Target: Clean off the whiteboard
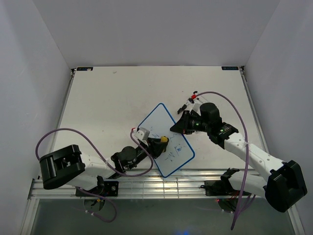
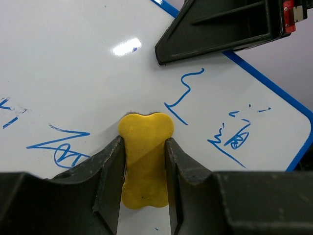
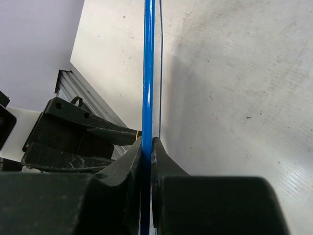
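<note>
The whiteboard (image 1: 157,121) is held up off the table, tilted like a diamond near the table's front edge, with blue scribbles (image 2: 183,95) on its white face (image 2: 73,58). My left gripper (image 1: 160,143) is over the board's middle, shut on the yellow peanut-shaped eraser (image 2: 145,147), which rests flat on the board between the fingers of this gripper (image 2: 144,143). My right gripper (image 1: 177,126) is shut on the board's far right edge. In the right wrist view its fingers (image 3: 147,142) pinch the thin blue rim (image 3: 148,73). One black finger (image 2: 220,29) of the right gripper shows at the top of the left wrist view.
A small dark item with red bits (image 1: 190,102) just behind the right gripper is its wrist camera. The aluminium rail (image 1: 161,186) runs along the front edge. White walls close in the table's left, right and back. Purple cables loop from both arms.
</note>
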Action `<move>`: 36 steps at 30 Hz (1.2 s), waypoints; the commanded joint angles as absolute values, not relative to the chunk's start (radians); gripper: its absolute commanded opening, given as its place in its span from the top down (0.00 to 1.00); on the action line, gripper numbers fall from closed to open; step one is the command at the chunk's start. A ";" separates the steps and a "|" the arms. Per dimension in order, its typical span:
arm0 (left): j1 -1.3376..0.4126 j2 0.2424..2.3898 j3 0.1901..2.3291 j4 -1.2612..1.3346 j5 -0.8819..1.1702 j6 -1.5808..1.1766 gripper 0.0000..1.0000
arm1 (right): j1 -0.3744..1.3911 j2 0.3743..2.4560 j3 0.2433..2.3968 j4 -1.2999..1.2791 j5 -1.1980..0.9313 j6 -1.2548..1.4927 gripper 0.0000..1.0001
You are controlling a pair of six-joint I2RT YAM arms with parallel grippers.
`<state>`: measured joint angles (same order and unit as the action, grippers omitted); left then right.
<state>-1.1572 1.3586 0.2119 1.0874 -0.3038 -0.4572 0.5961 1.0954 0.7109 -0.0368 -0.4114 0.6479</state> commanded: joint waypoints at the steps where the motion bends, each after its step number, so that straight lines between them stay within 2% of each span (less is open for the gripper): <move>1: -1.180 1.325 0.230 0.898 -0.287 -0.440 1.00 | 0.621 1.075 0.795 0.284 -0.577 0.772 0.92; 5: -1.180 1.286 0.296 0.836 -0.318 -0.400 1.00 | 0.649 1.083 0.772 0.296 -0.574 0.773 0.92; 15: -1.183 1.299 0.370 0.827 -0.196 -0.407 1.00 | 0.664 1.080 0.764 0.310 -0.560 0.785 0.92; 17: -1.183 1.298 0.368 0.822 -0.215 -0.400 1.00 | 0.663 1.074 0.768 0.288 -0.545 0.770 0.92; 22: -1.167 1.270 0.350 0.718 -0.405 -0.431 1.00 | 0.663 1.037 0.775 0.232 -0.489 0.735 0.92; 26: -1.060 1.232 0.319 0.655 -0.428 -0.502 1.00 | 0.663 1.011 0.772 0.199 -0.485 0.722 0.92; 36: -0.786 1.210 0.296 0.690 -0.269 -0.522 1.00 | 0.663 0.983 0.733 0.267 -0.612 0.782 0.92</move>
